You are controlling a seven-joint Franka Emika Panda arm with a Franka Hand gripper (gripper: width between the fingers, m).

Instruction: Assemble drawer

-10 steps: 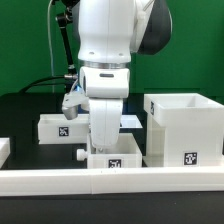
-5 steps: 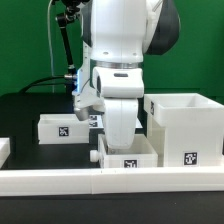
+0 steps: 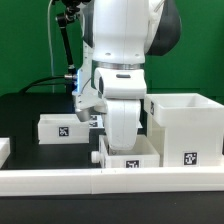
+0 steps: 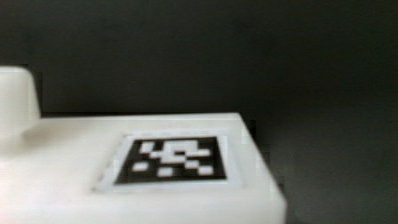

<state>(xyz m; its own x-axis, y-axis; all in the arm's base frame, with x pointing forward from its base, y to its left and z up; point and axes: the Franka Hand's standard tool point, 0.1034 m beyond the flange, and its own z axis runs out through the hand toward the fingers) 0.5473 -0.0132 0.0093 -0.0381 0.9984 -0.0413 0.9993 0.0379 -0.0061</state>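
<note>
A small white tray [image 3: 150, 150] with a knob [image 3: 97, 155] and a tag stands at the front, touching or nearly touching the tall boxy housing [image 3: 187, 125] on the exterior view's right. My gripper [image 3: 122, 138] reaches down into this tray. Its fingertips are hidden by the tray walls, and it appears shut on the tray. The wrist view shows a tagged white surface of the tray [image 4: 178, 160] very close, with no fingers visible. A second tagged tray [image 3: 60, 127] lies behind, on the exterior view's left.
A long low white border bar [image 3: 110, 182] runs along the front, right against the held tray. Another white piece [image 3: 4, 150] shows at the exterior view's left edge. The arm's body hides the table behind the front tray.
One second ago the gripper and the front tray stood further to the exterior view's left. Both have slid right together, up to the housing. Almost nothing has moved in the last half second.
</note>
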